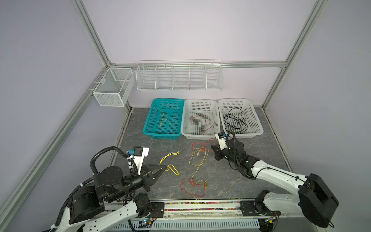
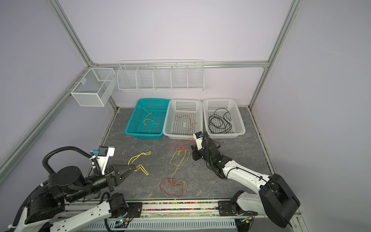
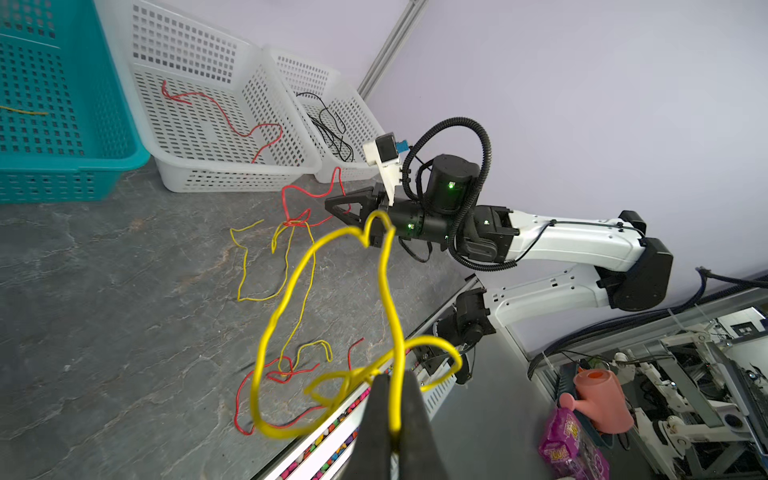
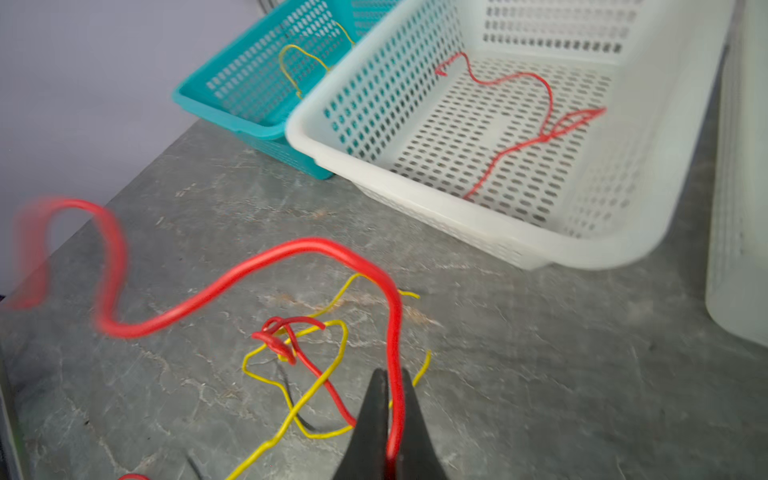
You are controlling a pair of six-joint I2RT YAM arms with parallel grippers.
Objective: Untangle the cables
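The red cable [image 4: 392,332] pinched between the shut fingers of my right gripper [image 4: 392,376] runs straight into a knot [image 4: 278,336], where it wraps a thin yellow cable [image 4: 343,345]. If I pull hard from here, I judge the knot cinches tighter, or the whole tangle drags across the table [image 4: 498,353]. The wire looks thin and slick, so it may also slide out of my grip.

My left gripper [image 3: 395,376] is clamped on a loose yellow cable [image 3: 386,270], lifted in open loops. A careless swing toward the middle could drop a loop back onto the pile.

The tangle lies mid-table, string-thin and wavy. The thin yellow cable trails from the knot to a second knot [image 1: 192,182] with red wire near the front edge.

Behind it, the teal basket [image 1: 148,118] holds a sorted yellow cable [image 1: 163,118]. The middle white basket [image 1: 200,100] holds a sorted red cable [image 1: 202,120], and the right white basket [image 1: 234,99] holds the coiled black cable [image 1: 233,121].
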